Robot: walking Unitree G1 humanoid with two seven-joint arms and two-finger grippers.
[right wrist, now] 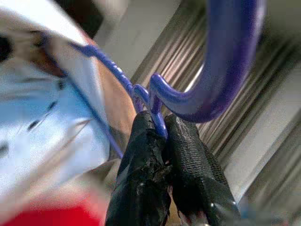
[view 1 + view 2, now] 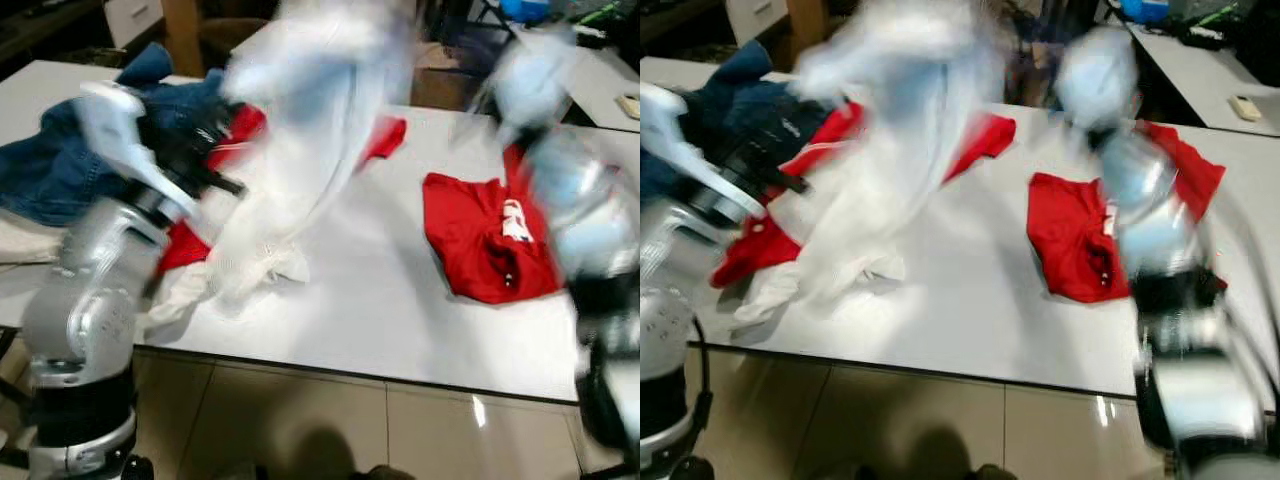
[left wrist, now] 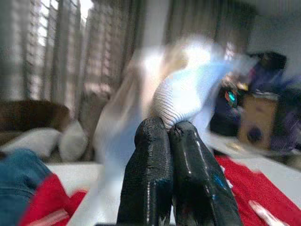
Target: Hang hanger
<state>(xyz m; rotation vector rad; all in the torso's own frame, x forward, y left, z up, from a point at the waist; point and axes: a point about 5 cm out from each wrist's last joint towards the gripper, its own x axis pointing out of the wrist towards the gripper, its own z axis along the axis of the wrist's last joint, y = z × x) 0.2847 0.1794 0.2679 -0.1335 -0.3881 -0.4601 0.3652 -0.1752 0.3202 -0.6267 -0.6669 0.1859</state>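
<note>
A white garment [image 2: 300, 130] hangs blurred above the white table [image 2: 400, 300], its lower end trailing on the tabletop. My left gripper [image 3: 168, 129] is shut on a ribbed edge of the white garment [image 3: 181, 96]. In the right wrist view my right gripper [image 1: 161, 126] is shut on the neck of a blue hanger [image 1: 207, 89], just below its hook, with the hanger's arm running into the pale cloth [image 1: 42, 108]. My right arm [image 2: 1140, 200] rises blurred over the table's right side.
A folded red shirt [image 2: 490, 240] lies on the table's right half. More red clothing [image 2: 980, 140] and a blue denim piece [image 2: 60, 160] lie at the left and back. A second table [image 2: 1200, 70] stands behind at the right. Tiled floor [image 2: 300, 420] lies below the front edge.
</note>
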